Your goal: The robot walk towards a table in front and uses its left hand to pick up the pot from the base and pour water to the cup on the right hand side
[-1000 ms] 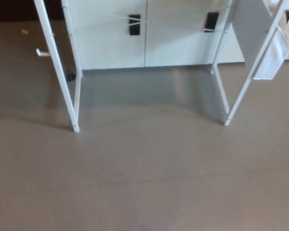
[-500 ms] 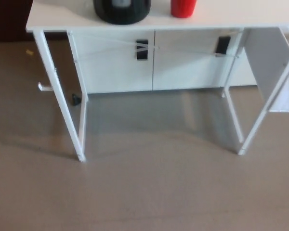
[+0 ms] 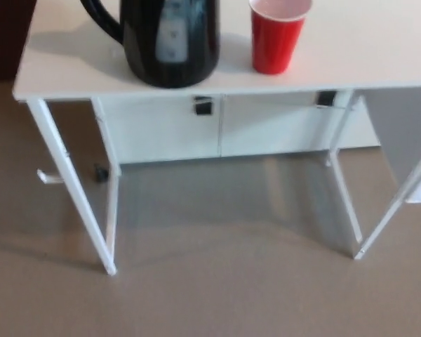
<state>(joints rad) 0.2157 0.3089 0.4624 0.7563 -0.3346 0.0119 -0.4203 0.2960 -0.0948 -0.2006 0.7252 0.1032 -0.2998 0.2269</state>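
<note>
A black pot (image 3: 170, 40) stands on the white table (image 3: 365, 49) near its front edge, left of centre, with its handle (image 3: 99, 21) pointing left. Its top is cut off by the picture's upper edge, and I cannot make out its base. A red cup (image 3: 276, 35) stands upright just to the right of the pot, a small gap between them. Neither of my hands shows in the head view.
The table has thin white legs (image 3: 70, 189) at left and right (image 3: 393, 210), with white cabinet doors (image 3: 217, 126) behind them. Brown floor (image 3: 217, 281) fills the lower half. A small white object (image 3: 48, 177) sticks out from the table's left leg at far left.
The whole picture has shifted: the camera has tilted up, so the table top, the pot and the cup now show much more fully. The things themselves have not moved.
</note>
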